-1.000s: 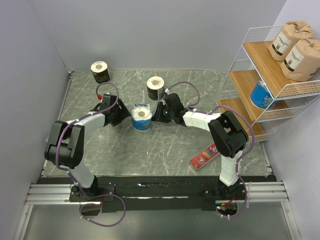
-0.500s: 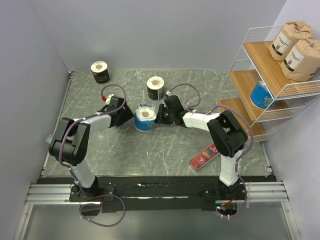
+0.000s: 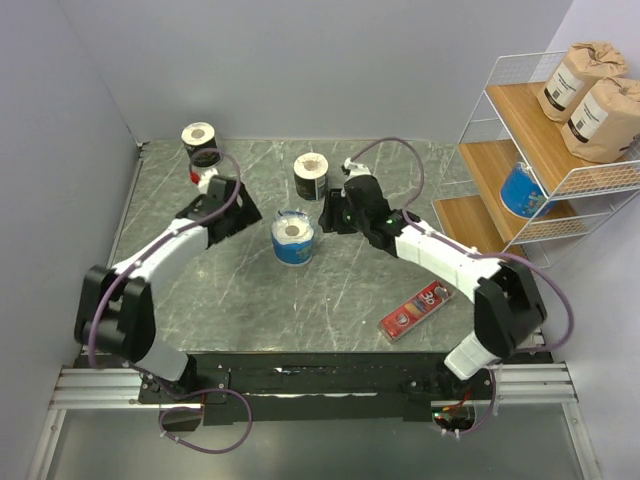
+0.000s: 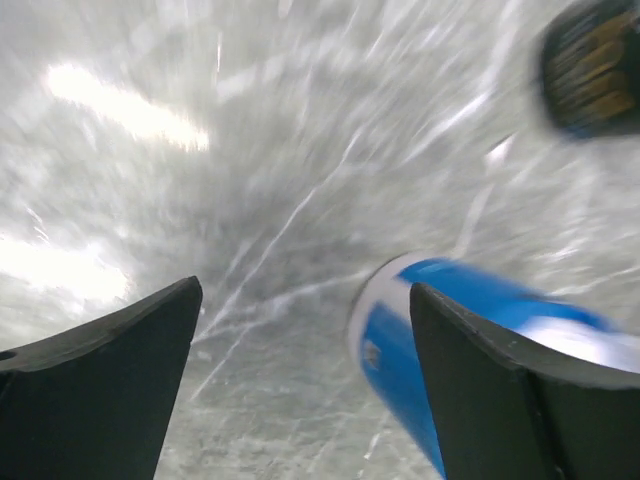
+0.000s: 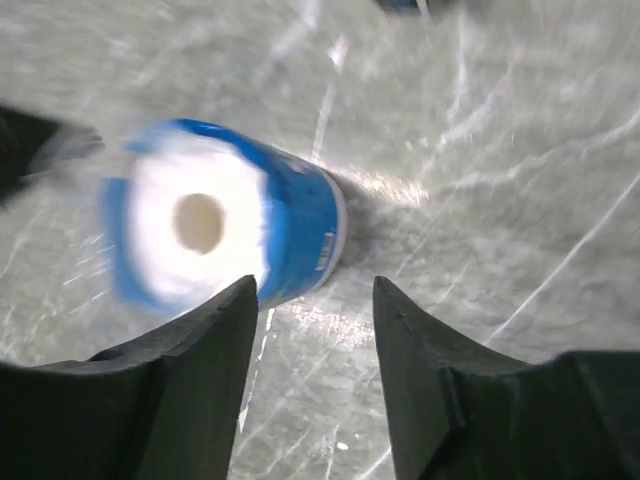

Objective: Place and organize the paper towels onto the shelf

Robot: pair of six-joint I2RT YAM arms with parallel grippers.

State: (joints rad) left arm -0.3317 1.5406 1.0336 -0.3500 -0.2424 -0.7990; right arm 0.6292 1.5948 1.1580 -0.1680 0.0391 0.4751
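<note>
Blue roll [image 3: 292, 238] stands on grey veined tabletop [image 3: 340, 300]; plain grey walls [image 3: 300, 60] behind.

The grey marble-patterned desk [image 3: 340, 290] carries a blue-wrapped paper towel roll [image 3: 293, 238] standing upright near its middle. Near it, farther back, stands a black roll with a white top [image 3: 311, 177]. A second black white-topped roll [image 3: 201, 144] stands at the far left corner. A flat red rectangular box [image 3: 415, 311] lies toward the near right. A white wire shelf with wooden tiers [image 3: 487, 165] stands at the right edge.
</note>
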